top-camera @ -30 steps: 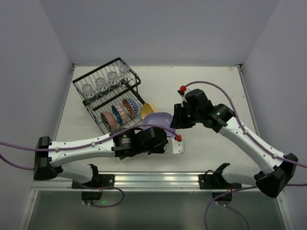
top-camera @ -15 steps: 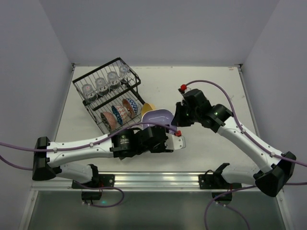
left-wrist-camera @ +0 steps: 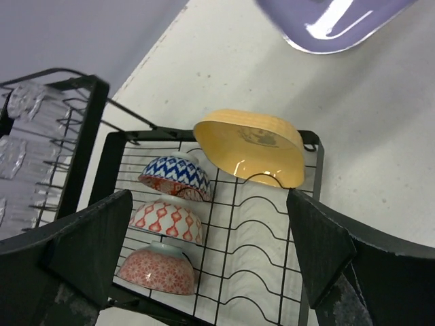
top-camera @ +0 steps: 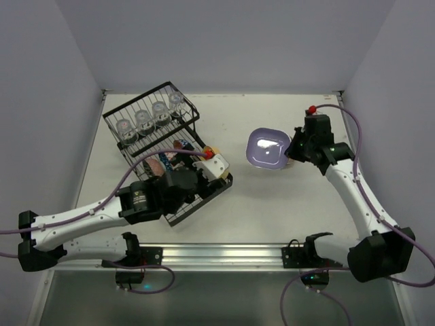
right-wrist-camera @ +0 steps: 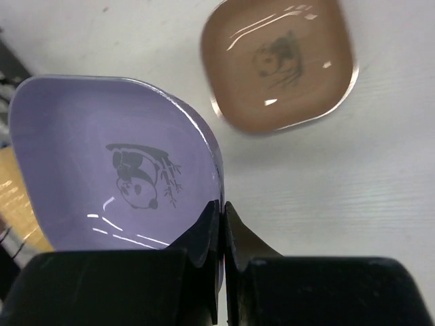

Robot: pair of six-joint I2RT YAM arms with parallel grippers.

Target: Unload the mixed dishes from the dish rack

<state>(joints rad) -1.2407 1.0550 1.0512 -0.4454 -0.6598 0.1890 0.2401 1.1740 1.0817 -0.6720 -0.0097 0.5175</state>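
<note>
Unloading looks early: tan plate (right-wrist-camera: 279, 64) on the worktop (right-wrist-camera: 340, 204), right claw (right-wrist-camera: 221, 214) pinching the purple plate (right-wrist-camera: 115, 170), left claw (left-wrist-camera: 207, 204) spread; yellow plate (left-wrist-camera: 251, 146), bowls (left-wrist-camera: 170, 221), cups (top-camera: 144, 121) sit racked.

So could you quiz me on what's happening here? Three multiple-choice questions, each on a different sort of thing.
1. The right gripper is:
A. wide open and empty
B. shut on the rim of the purple plate
C. half open, touching nothing

2. How many patterned bowls are in the dish rack?
A. one
B. three
C. six

3. Where is the yellow plate?
A. on edge in the rack's flat tray section
B. lying under the purple plate
C. inside one of the bowls

Answers:
1 B: the right wrist view shows both fingers pinched on the plate's rim.
2 B: the left wrist view shows a blue, a red and a pink one in a row.
3 A: it stands tilted on the wavy wires beside the bowls.
</note>
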